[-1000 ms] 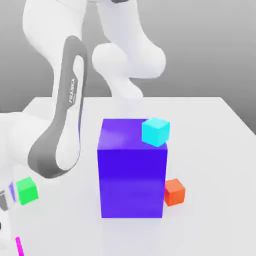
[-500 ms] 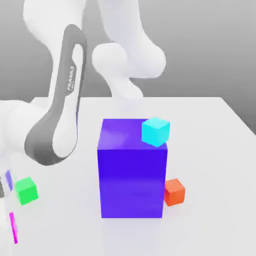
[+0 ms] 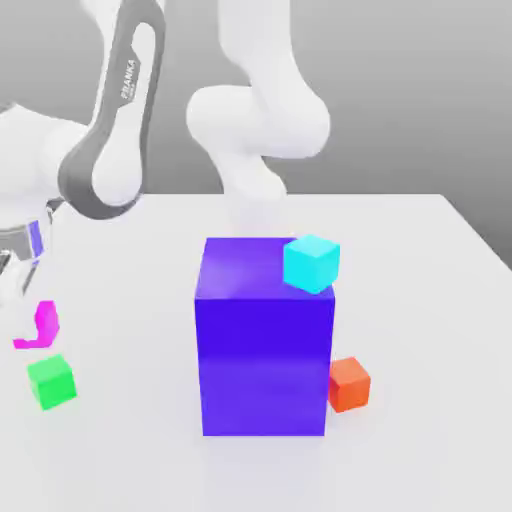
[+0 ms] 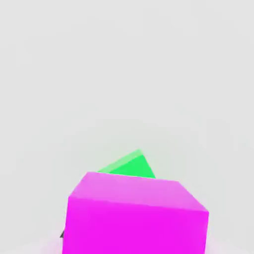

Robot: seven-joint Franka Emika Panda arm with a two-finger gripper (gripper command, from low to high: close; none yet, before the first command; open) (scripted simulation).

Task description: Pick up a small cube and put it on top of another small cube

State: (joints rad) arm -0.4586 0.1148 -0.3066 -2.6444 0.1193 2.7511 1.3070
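Four small cubes, one per colour: magenta cube point(image 3: 43, 325), green cube point(image 3: 51, 381), orange cube point(image 3: 349, 384), cyan cube point(image 3: 311, 263) (atop one big blue block point(image 3: 264, 350)). The gripper point(image 3: 22, 275) pinches the magenta cube.

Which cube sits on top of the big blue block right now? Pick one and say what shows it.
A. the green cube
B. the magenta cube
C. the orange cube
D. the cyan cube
D: the cyan cube rests on the top corner of the big blue block, while the green cube and orange cube lie on the table.
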